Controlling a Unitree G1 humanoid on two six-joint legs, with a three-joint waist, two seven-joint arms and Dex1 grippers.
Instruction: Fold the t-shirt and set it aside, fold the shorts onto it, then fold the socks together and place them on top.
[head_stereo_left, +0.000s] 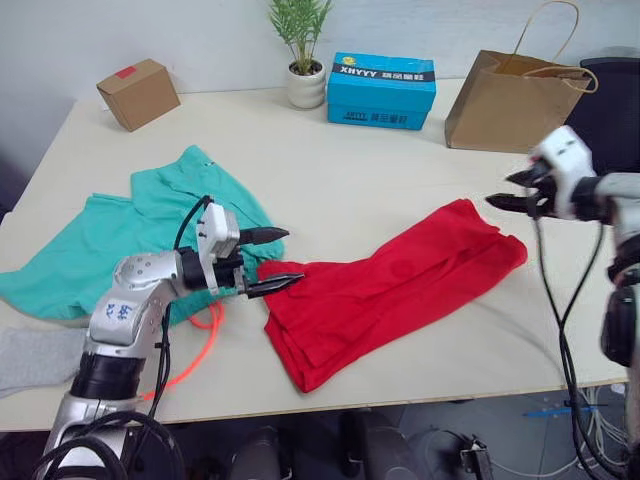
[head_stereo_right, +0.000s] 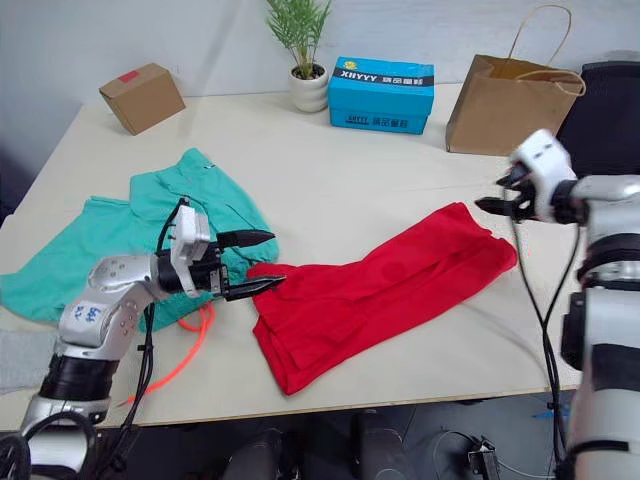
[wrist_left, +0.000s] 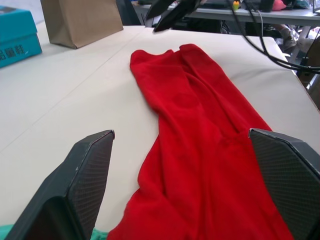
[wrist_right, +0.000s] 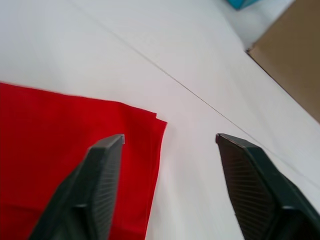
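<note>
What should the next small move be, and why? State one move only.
Probably lower the open left hand onto the near end of the red t-shirt and pinch it. The t-shirt lies in a long, loosely folded strip, the left hand hovers right at that end, and the open right hand hangs above the far end.

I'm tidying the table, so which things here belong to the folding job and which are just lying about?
Job:
t-shirt
shorts
socks

Lying about:
cardboard box
potted plant
blue box
paper bag
</note>
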